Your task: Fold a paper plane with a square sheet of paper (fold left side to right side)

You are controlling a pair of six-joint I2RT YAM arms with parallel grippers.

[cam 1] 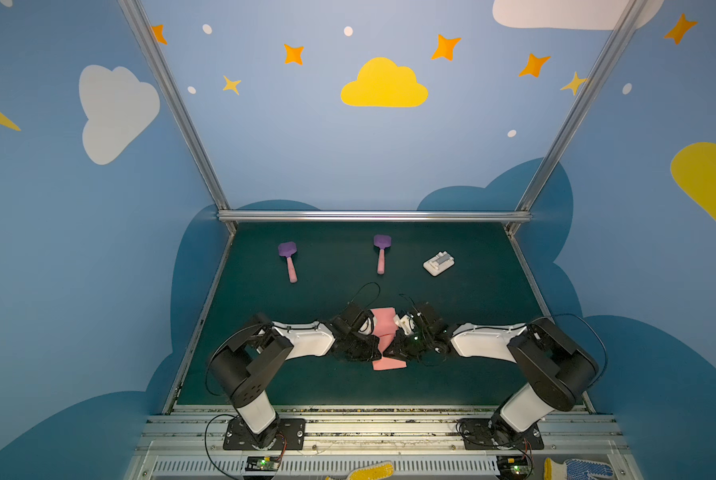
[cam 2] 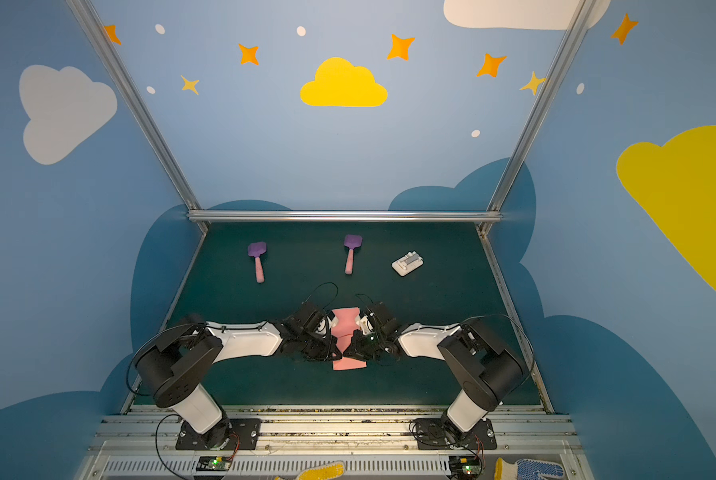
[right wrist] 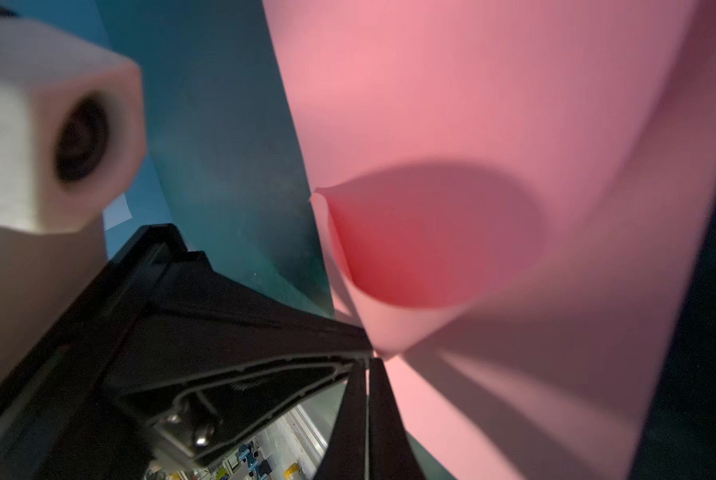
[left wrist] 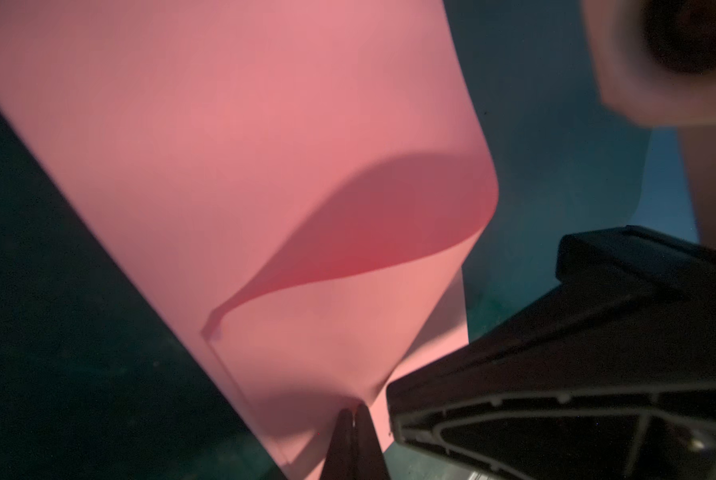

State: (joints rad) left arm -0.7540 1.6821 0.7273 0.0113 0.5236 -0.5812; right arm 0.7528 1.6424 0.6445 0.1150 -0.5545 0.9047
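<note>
Shows the square sheet of paper [cam 1: 383, 318], thin, light, limp and easily creased, bowing up at the middle of the desk [cam 1: 472, 340], left hand [left wrist: 353, 413] and right hand [right wrist: 367, 365] each clamped shut on it close together; probably best held gently by its edges

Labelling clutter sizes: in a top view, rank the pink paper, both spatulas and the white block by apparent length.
1. pink paper, partly hidden.
2. left spatula and right spatula: alike, not ranked.
3. white block, slightly shorter.

two spatulas [cam 1: 291, 269] [cam 1: 381, 262], one white block [cam 1: 438, 263], one pink sheet [cam 1: 383, 318].
</note>
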